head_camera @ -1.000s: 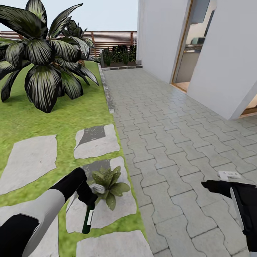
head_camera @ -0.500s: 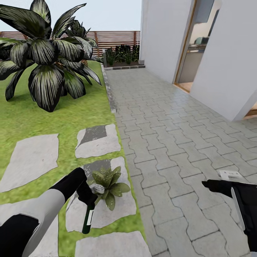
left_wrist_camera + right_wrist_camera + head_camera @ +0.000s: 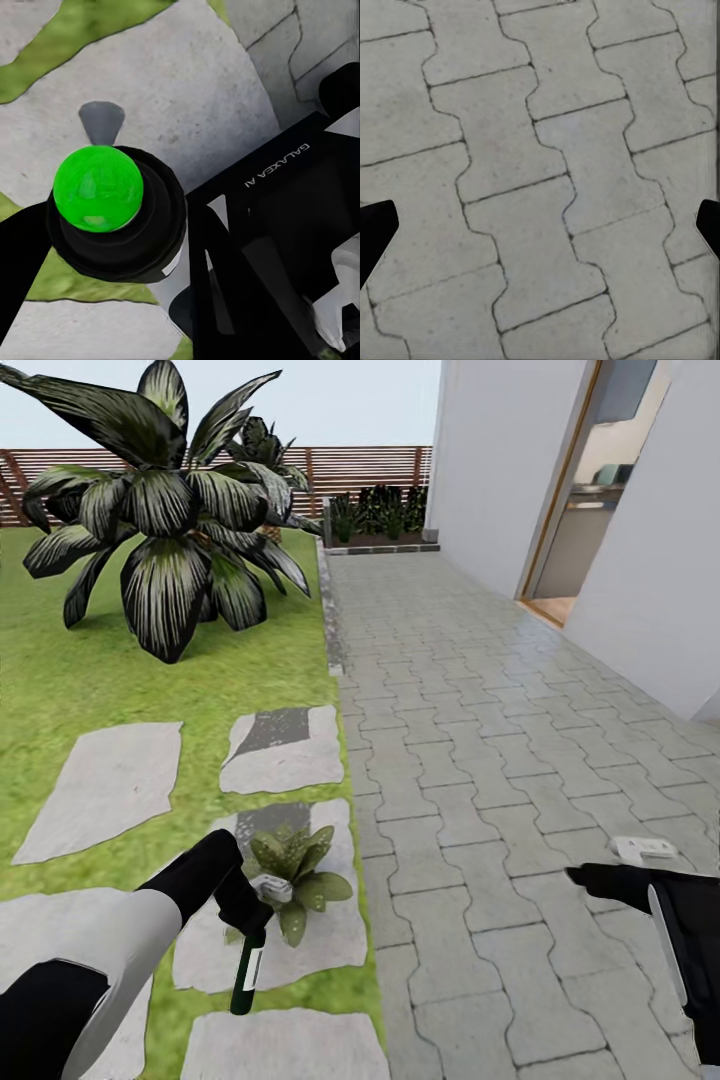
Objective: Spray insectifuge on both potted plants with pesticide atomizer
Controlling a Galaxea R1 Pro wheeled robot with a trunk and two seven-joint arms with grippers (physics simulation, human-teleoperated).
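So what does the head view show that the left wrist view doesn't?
Head view alone: the potted plant on a stepping stone, just beyond the left gripper; the big palm, the fence, the house wall, and the right gripper over the paving. Left wrist view alone: the green top of the pesticide atomizer, end-on. Both: the bottle held in the left gripper, upright over stepping stones and grass.
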